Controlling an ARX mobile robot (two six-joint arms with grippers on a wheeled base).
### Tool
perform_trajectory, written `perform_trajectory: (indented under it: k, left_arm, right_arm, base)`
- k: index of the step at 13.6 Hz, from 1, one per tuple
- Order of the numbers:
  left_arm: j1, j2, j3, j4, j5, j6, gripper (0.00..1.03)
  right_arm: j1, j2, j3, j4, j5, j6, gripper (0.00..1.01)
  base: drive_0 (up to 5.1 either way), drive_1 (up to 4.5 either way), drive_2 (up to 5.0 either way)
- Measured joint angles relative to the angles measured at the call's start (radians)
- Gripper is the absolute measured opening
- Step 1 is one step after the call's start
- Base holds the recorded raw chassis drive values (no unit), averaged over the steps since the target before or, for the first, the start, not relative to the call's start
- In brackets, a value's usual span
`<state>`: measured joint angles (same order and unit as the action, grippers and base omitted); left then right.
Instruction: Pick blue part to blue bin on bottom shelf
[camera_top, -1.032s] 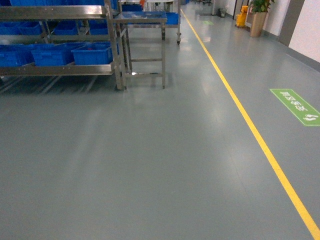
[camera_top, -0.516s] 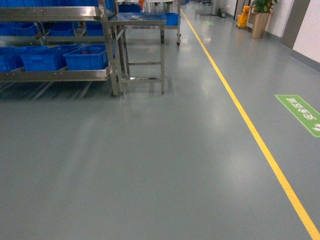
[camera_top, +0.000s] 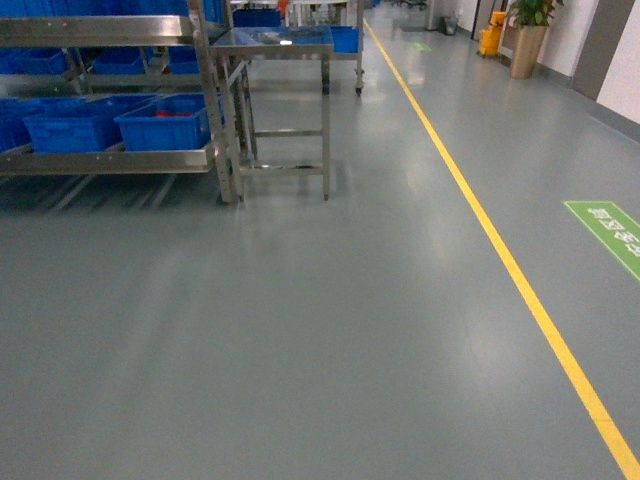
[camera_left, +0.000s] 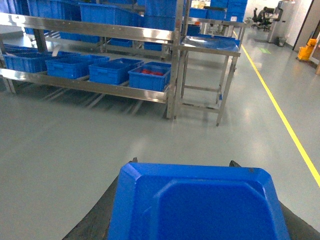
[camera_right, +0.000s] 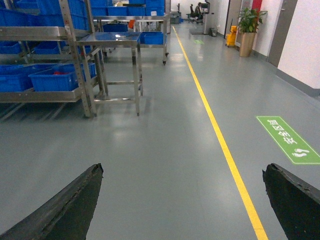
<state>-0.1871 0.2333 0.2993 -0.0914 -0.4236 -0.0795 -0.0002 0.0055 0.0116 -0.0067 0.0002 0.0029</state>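
Note:
My left gripper (camera_left: 183, 162) is shut on the blue part (camera_left: 200, 205), a bright blue plastic piece with bevelled corners that fills the bottom of the left wrist view. Only the dark tips of the fingers (camera_left: 132, 162) show beside it. Ahead to the left, several blue bins (camera_left: 114, 71) stand in a row on the bottom shelf (camera_left: 90, 85) of a steel rack. The rightmost bin (camera_top: 165, 122) holds red items. My right gripper (camera_right: 182, 170) is open over bare floor with nothing between its fingers (camera_right: 75, 200). Neither gripper shows in the head view.
A steel table (camera_top: 280, 45) stands just right of the rack's corner post (camera_top: 215, 120). A yellow floor line (camera_top: 500, 250) runs down the aisle and a green floor sign (camera_top: 610, 225) lies right of it. A potted plant (camera_top: 528, 35) stands far back. Grey floor lies between me and the rack.
The head view has shifted: the rack and table slid a little left, and the green floor sign slid right and lower. No gripper shows in the earlier frames.

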Motion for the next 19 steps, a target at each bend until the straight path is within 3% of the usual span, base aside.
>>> perform_trajectory:
  k: [19]
  left_arm:
    - [0.0, -0.001, 0.0, 0.001, 0.0, 0.0, 0.43]
  right_arm:
    - [0.0, 0.0, 0.0, 0.004, 0.0, 0.0, 0.98]
  base:
    - [-0.1, 4.25, -4.4]
